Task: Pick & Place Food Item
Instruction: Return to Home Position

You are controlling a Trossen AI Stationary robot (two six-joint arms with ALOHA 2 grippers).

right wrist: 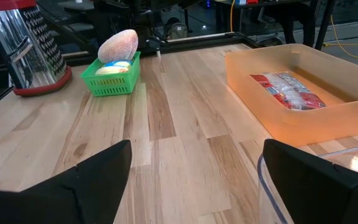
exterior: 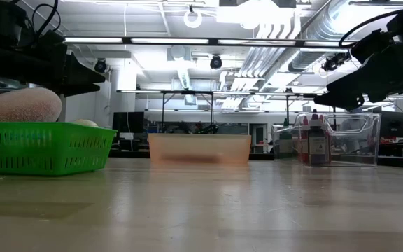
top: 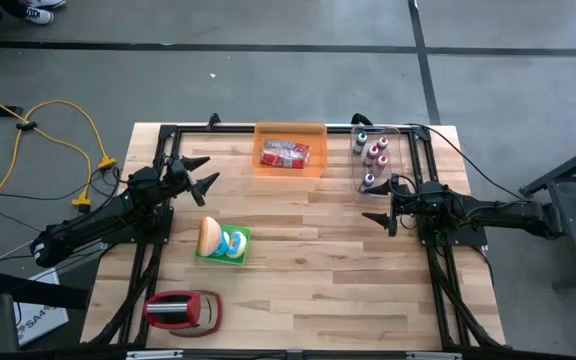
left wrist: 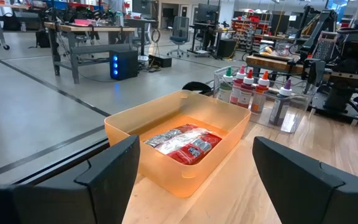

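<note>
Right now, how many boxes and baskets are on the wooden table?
3: a green plastic mesh basket left of the table's middle, a see-through orange plastic bin at the far edge, and a clear plastic box of bottles on the right side. None seems hidden.

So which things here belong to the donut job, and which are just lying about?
Job: green bin, with the brown bread roll and a blue donut in it; left gripper and right gripper, both open, holding nothing.
Lying about: orange bin with packets, clear bin with bottles, grater.
</note>
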